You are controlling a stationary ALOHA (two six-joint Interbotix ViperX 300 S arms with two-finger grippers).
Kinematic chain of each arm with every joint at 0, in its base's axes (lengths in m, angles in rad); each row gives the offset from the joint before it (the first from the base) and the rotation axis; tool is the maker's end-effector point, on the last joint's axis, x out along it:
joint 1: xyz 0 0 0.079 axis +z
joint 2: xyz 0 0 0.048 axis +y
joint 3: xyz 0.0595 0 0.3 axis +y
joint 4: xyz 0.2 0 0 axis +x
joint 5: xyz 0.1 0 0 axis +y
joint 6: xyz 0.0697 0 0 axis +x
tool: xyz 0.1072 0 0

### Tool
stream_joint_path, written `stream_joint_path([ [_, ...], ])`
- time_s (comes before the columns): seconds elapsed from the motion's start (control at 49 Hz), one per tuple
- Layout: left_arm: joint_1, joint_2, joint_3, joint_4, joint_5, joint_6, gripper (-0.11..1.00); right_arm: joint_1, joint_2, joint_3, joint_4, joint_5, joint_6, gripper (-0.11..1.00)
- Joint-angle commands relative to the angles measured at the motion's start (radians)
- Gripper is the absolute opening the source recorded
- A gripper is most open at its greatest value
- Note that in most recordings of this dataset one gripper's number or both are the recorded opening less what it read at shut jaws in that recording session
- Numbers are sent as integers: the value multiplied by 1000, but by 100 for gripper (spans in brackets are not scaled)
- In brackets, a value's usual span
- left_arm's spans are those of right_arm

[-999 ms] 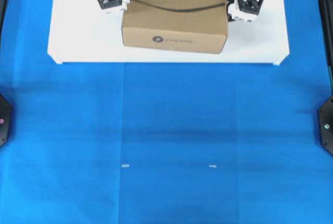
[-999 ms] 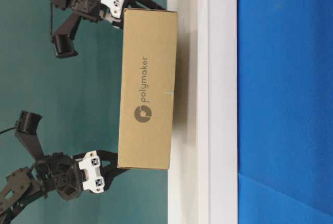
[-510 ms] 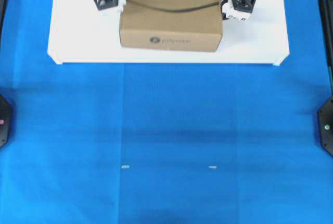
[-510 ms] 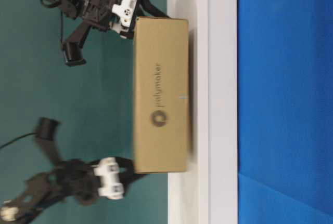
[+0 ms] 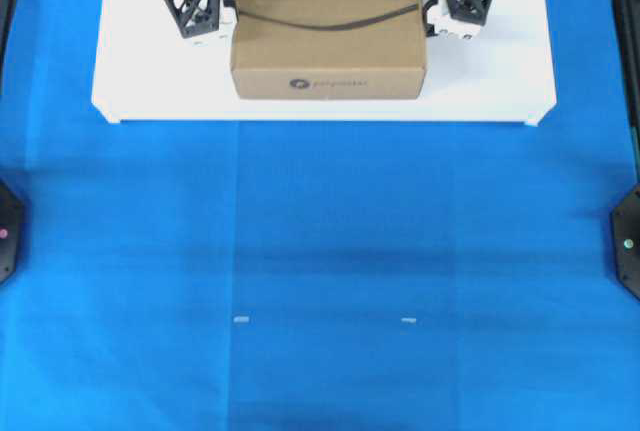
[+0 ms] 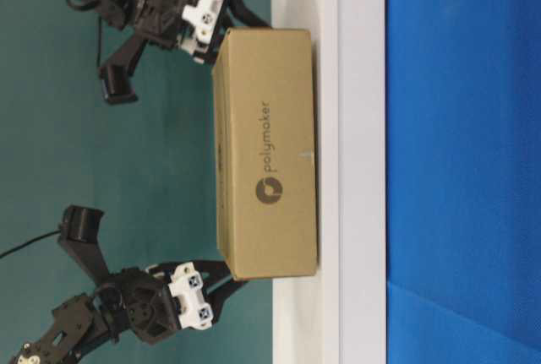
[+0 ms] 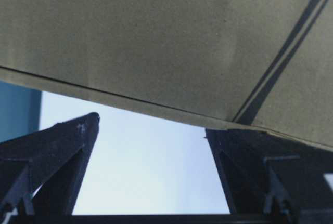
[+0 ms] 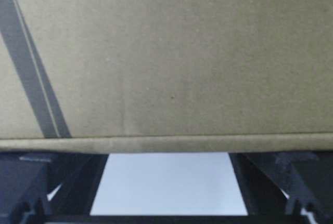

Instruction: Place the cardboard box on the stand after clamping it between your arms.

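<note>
The brown cardboard box with the "polymaker" logo sits on the white stand, near its middle. In the table-level view the box rests on the stand. My left gripper is open just off the box's left side, and it is also in the table-level view. My right gripper is open with its fingertips against the box's right side, and it also shows at table level. In the left wrist view the box edge slants above the spread fingers. In the right wrist view the box edge lies across both fingertips.
The blue mat covers the table in front of the stand. Black arm bases stand at the left edge and the right edge. Two small white marks lie on the mat.
The box has come down from above the stand and now rests on it. The left gripper has drawn slightly away from the box's side. The right gripper stays against it.
</note>
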Motion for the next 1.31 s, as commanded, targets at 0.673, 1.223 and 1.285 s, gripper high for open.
stream_joint_path([
  [0.673,54,-109,75,-28,15,20,81,-84,-129,110,58,-49,-2,97],
  [1.223,-20,-419,241,-29,37,5,80,-14,-472,270,72,-61,143,97],
  [1.285,-55,-459,265,-29,23,-3,80,17,-514,293,78,-78,166,97],
])
